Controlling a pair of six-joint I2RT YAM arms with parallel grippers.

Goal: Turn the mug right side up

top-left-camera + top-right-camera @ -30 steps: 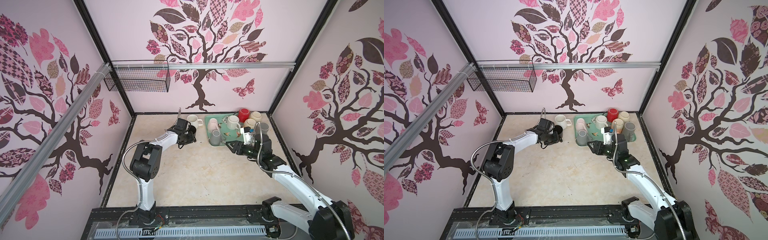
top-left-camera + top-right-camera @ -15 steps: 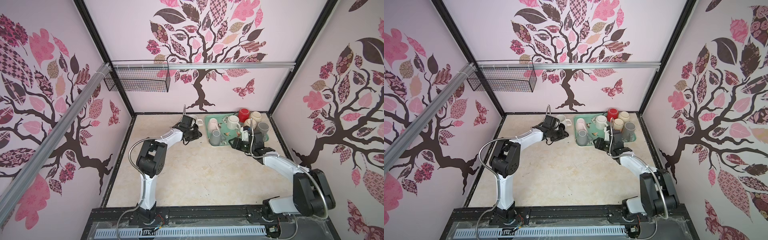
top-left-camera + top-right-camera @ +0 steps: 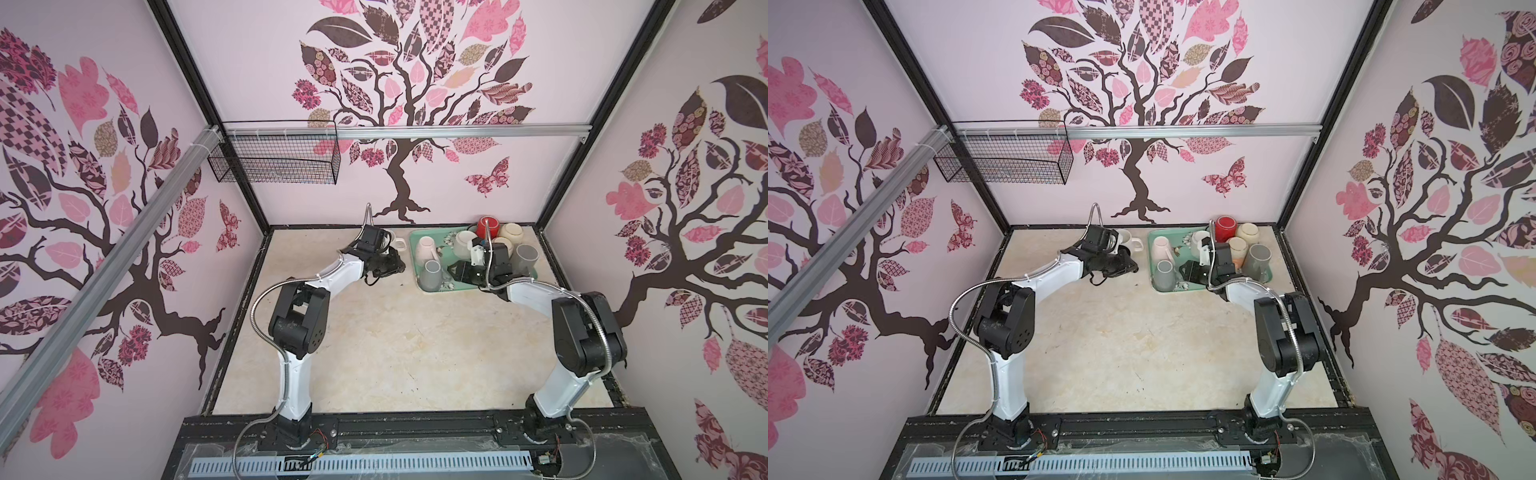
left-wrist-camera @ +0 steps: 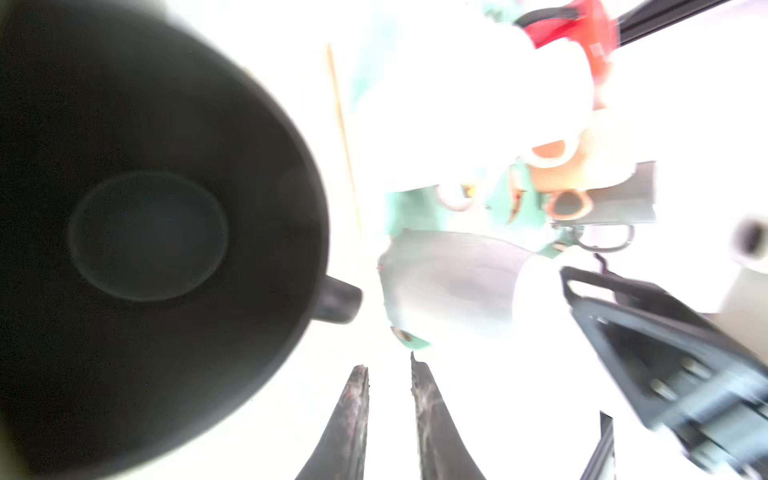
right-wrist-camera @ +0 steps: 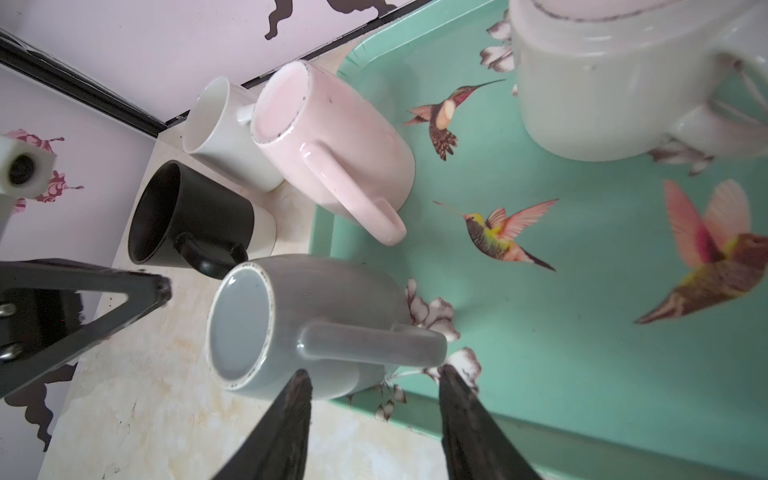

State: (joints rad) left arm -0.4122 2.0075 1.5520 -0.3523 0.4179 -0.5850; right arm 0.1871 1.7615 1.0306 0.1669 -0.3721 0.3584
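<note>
A grey mug (image 5: 316,328) (image 3: 431,274) (image 3: 1164,274) stands upside down in the front-left corner of the green tray (image 5: 582,291) (image 3: 415,266). My right gripper (image 5: 376,372) (image 3: 455,272) (image 3: 1187,272) is open right at it, one fingertip against the mug's body and the other past the end of its handle. A black mug (image 4: 145,232) (image 5: 195,220) stands upright on the table left of the tray. My left gripper (image 4: 388,368) (image 3: 394,266) hangs beside it, its jaws a narrow gap apart with nothing between them.
An upright white mug (image 5: 220,133) (image 3: 395,245) stands behind the black one. On the tray, a pink mug (image 5: 332,153) (image 3: 426,249), a white mug (image 5: 602,91), a red mug (image 3: 488,226) and several others stand upside down. The back wall is close behind.
The right arm has dropped low and its gripper has come in to the grey mug at the tray's front-left corner. The left gripper has shifted slightly right beside the black mug.
</note>
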